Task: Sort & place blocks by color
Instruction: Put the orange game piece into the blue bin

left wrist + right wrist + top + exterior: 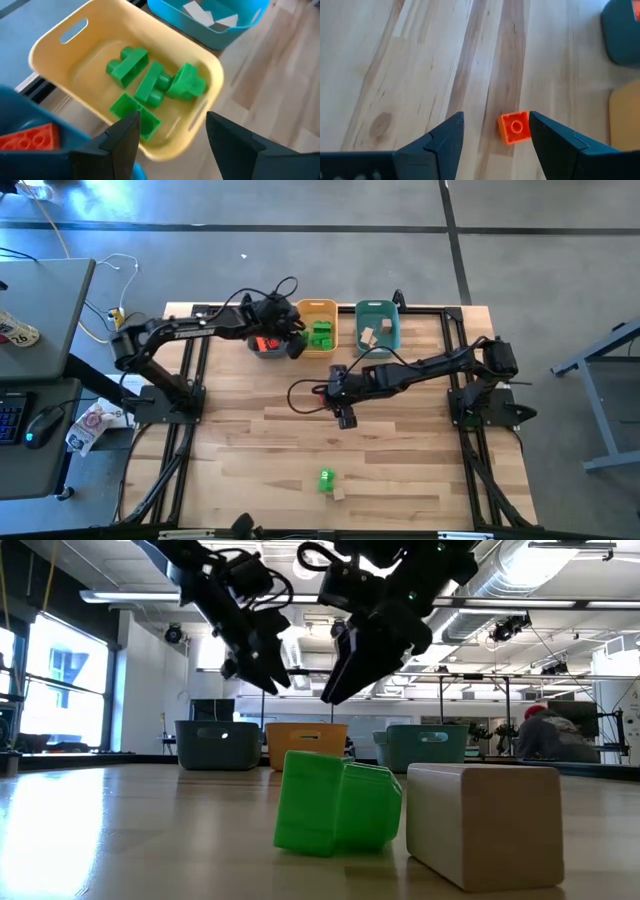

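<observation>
A: Right gripper [492, 145] hangs over mid-table, fingers apart and empty, with a small red-orange block [514, 127] on the wood right between its fingertips.

B: Where's the left one?

A: Left gripper [170, 135] is over the back row of bins, above the seam between the blue-grey bin [268, 348] and the orange-yellow bin [318, 307]. Its fingers are spread too, nothing in them. Green blocks [150, 90] sit in the yellow bin below, a red block [30, 137] in the grey one, tan pieces in the teal bin [378, 308].

B: How will that red-orange block handle?

A: My guess: light, rigid plastic, smooth sides, so a bit slippery but not fragile. Pinch it across two opposite flat walls.

B: Does it have a long axis?

A: Not really; it looks square, hollow underside facing up, turned slightly askew to the wood grain. The fingers may want a small twist to meet flat faces.

B: Anything left on the table?

A: Near the front edge, a green block [335, 802] with a tan wooden block [485, 822] just beside it. The tan one lies on a long face.
</observation>
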